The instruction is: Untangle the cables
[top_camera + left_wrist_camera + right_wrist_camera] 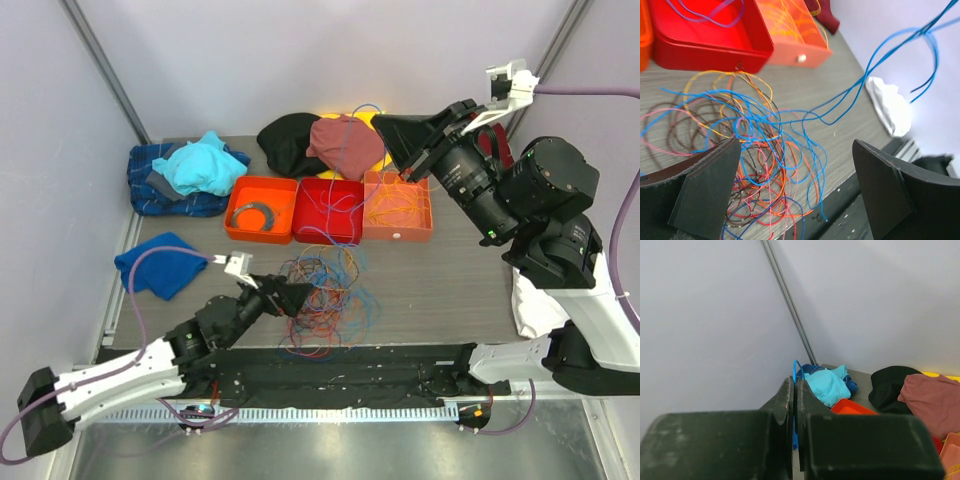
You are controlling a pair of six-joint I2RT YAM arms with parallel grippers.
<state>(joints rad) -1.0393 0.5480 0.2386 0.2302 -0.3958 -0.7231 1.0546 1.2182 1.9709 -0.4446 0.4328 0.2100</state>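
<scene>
The cables [328,292] lie in a loose tangle mid-table, at 6 o'clock from the red bin [343,186]. More strands sit in that bin and in the orange bin [415,233] at its 3 o'clock. At the tangle's 9 o'clock, the left gripper [295,297] has its fingers spread wide. Raised at 1 o'clock, the right gripper [382,123] has its fingers pressed together, pinching a blue cable [794,367].

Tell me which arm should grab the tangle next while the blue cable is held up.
Left. The left gripper hangs open right at the cables, jaws beside and above the wires. The right gripper is raised high and shut on the blue cable, so it's busy.
</scene>
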